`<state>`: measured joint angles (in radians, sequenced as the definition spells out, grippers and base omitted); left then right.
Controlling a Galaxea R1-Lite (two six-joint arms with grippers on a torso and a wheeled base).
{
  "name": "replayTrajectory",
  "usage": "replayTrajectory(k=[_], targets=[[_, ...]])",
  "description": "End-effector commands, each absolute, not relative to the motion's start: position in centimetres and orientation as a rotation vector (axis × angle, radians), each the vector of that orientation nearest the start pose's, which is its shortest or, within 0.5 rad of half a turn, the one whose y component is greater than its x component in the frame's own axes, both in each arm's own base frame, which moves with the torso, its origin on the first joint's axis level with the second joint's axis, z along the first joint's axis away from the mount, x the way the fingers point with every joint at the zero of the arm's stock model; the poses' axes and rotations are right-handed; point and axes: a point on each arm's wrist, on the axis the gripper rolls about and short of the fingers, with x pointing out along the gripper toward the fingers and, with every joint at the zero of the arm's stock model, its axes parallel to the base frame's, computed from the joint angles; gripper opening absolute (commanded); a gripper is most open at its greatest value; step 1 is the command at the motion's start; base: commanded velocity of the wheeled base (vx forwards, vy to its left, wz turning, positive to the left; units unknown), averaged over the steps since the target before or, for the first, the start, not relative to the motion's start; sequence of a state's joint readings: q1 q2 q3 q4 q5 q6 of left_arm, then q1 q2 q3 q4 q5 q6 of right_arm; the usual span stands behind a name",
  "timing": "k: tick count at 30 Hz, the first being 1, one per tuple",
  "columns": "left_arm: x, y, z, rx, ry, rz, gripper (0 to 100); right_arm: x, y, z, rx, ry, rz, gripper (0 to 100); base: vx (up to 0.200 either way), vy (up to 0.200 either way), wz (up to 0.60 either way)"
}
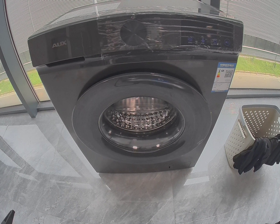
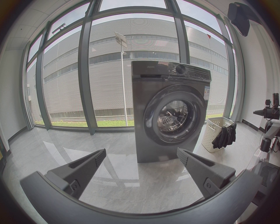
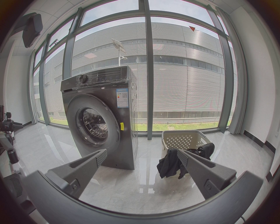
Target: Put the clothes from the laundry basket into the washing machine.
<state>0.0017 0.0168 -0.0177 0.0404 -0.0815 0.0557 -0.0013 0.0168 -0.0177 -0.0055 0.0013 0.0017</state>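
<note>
Left tool (image 2: 140, 151) and right tool (image 3: 141, 151) both empty, jaws wide apart. Black clothes (image 1: 263, 153) hang over the basket (image 1: 245, 130) rim, right of the washing machine (image 1: 137, 85). Its door (image 1: 140, 117) looks shut. Risk, I judge: tugging the clothes could tip the basket.

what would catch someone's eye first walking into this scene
The grey front-loading washing machine stands dead centre before the windows, its round door looking shut. On the floor to its right sits a white laundry basket with dark clothes draped over its near rim.
</note>
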Motion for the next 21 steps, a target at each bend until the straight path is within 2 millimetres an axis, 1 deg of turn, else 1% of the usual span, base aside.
replayTrajectory(k=[1,3,8,14,21], targets=[[-2.30,-0.18,7.14,0.054,0.038,-0.082,100,-2.27,0.01,7.60,0.002,-0.003,0.002,100,0.000,-0.200,0.00],[-2.30,-0.18,7.14,0.054,0.038,-0.082,100,-2.27,0.01,7.60,0.002,-0.003,0.002,100,0.000,-0.200,0.00],[-2.30,-0.18,7.14,0.054,0.038,-0.082,100,-2.27,0.02,7.58,0.000,-0.002,0.005,100,0.000,0.000,0.00],[-2.30,-0.18,7.14,0.054,0.038,-0.082,100,-2.27,0.02,7.60,0.000,-0.003,0.005,100,0.000,0.000,-0.60],[-2.30,-0.18,7.12,0.054,0.039,-0.082,100,-2.27,0.02,7.61,0.000,-0.005,0.005,100,0.000,0.000,0.00]])
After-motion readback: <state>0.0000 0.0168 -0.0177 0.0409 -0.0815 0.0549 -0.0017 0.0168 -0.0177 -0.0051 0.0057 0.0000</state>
